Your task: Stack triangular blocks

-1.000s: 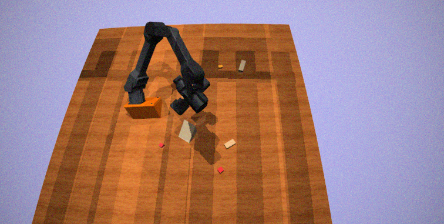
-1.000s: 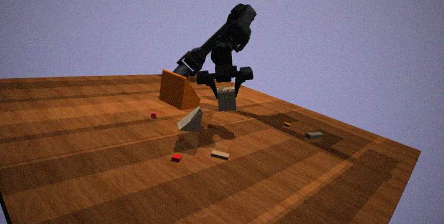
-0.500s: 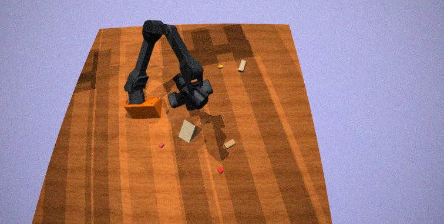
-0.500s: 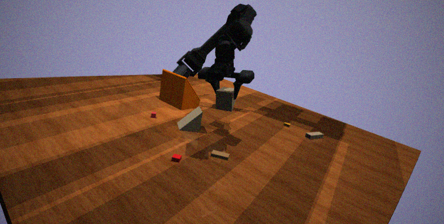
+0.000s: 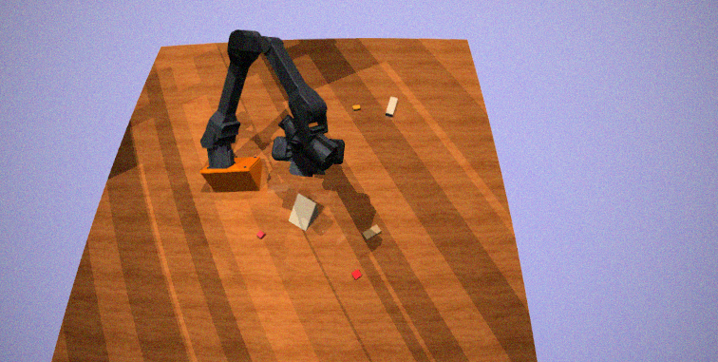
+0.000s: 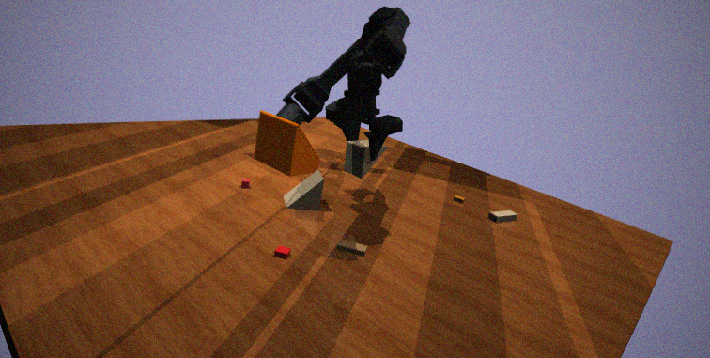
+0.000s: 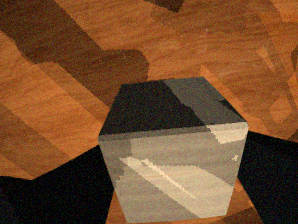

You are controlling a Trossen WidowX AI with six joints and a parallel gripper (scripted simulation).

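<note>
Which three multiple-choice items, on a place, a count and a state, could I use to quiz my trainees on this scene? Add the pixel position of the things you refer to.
1. Where is the orange wedge?
A) at the arm's foot
B) beside the white bar
C) under the held block

2. How many red pieces lie on the table?
A) one
B) two
C) four

3. How is the pincer?
A) open
B) shut on nothing
C) shut on a block

1 A: the orange wedge [image 5: 234, 181] [image 6: 275, 144] sits there.
2 B: two red pieces show, apart.
3 C: the pincer [image 5: 307, 170] [image 6: 362, 148] grips a triangular block [image 6: 357, 159] [image 7: 172, 175].
</note>
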